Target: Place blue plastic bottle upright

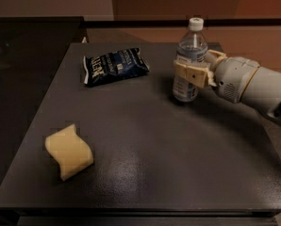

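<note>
You see the blue plastic bottle point(191, 45) upright on the table point(145, 145): clear, white-capped, pale-labelled. The gripper point(193, 69) is opening around its middle from the right.

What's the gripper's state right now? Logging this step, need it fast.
Gripper: opening around the middle of the upright blue plastic bottle, at the far right of the table.

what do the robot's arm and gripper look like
The gripper, at the table's far right around the blue plastic bottle, has blocky cream-beige fingers, the near one with a small dark dot. The arm behind is a thick rounded grey-white cylinder with a faint tan ring and a patch of tiny holes. No cables show.
</note>
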### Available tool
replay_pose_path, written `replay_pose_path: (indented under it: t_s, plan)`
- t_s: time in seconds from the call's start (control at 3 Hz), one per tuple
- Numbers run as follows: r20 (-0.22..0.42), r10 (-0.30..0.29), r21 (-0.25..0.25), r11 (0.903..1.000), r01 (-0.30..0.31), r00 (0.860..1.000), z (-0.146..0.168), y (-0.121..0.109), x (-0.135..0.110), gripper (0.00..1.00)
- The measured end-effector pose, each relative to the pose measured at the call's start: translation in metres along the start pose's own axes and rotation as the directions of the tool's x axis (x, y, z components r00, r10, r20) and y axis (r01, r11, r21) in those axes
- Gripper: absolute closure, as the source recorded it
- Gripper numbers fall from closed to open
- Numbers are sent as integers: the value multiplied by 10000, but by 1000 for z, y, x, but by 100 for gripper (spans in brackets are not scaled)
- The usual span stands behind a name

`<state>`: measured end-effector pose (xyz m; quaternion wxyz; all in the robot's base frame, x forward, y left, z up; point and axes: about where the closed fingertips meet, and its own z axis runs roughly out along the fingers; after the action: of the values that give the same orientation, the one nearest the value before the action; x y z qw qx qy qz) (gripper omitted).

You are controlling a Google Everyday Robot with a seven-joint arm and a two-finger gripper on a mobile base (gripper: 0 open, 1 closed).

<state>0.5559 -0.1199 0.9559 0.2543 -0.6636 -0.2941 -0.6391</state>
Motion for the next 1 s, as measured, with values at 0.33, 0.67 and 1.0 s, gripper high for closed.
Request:
replay_pose_path:
  t_s: [0.33, 0.67, 1.0]
  plan:
    - [-129, -27, -109, 9999, 26, 9999, -2, 4, -10, 59]
    - [-241, 26, -175, 9998, -31, 9997, -4, 8, -18, 35]
    - [-255, 56, -173, 9998, -61, 9997, -5, 10, -23, 12]
